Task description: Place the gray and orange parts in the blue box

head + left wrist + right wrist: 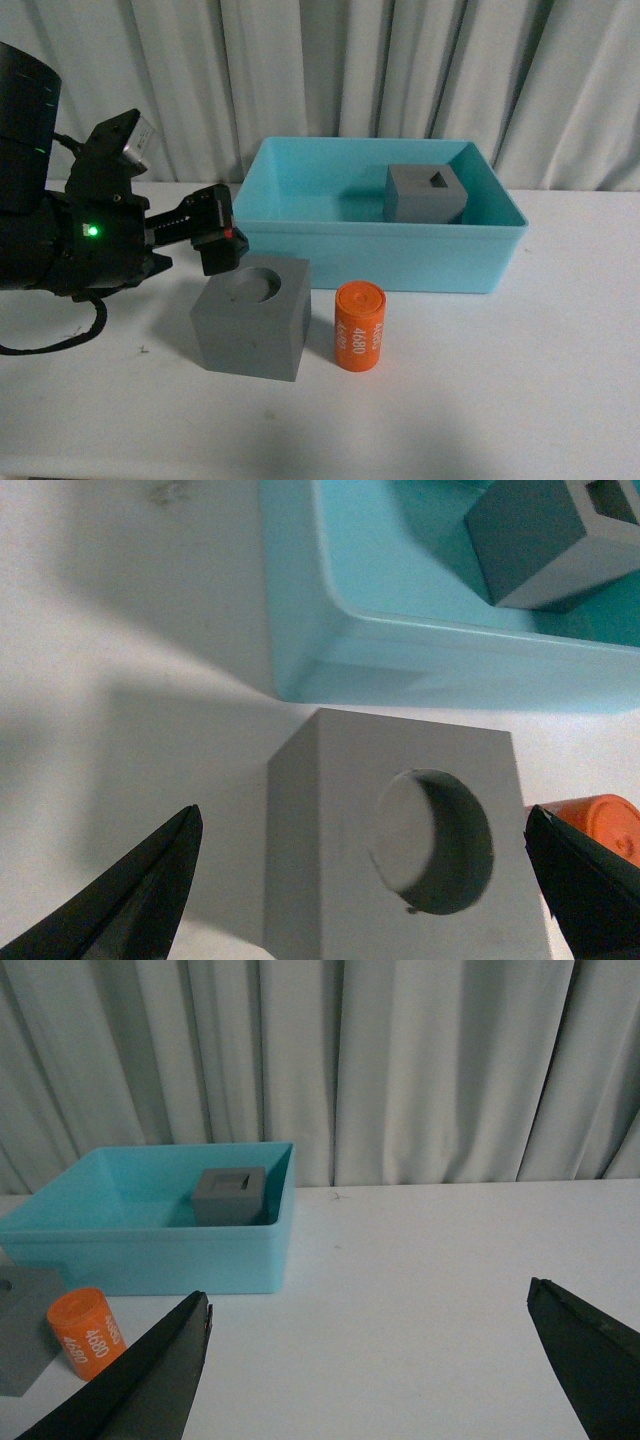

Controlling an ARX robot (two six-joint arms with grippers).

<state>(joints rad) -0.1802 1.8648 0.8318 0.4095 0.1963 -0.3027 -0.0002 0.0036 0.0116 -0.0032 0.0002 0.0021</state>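
Observation:
A gray cube with a round recess stands on the white table in front of the blue box. An orange cylinder marked 4680 stands upright just right of it. A second gray cube with a rectangular recess sits inside the box at its back right. My left gripper hovers open just above and left of the round-recess cube, its fingers spread wide. My right gripper is open over bare table, right of the blue box and the orange cylinder.
A pale curtain hangs behind the table. The left arm's black body and cable fill the left side of the front view. White tabletop stretches right of the cylinder.

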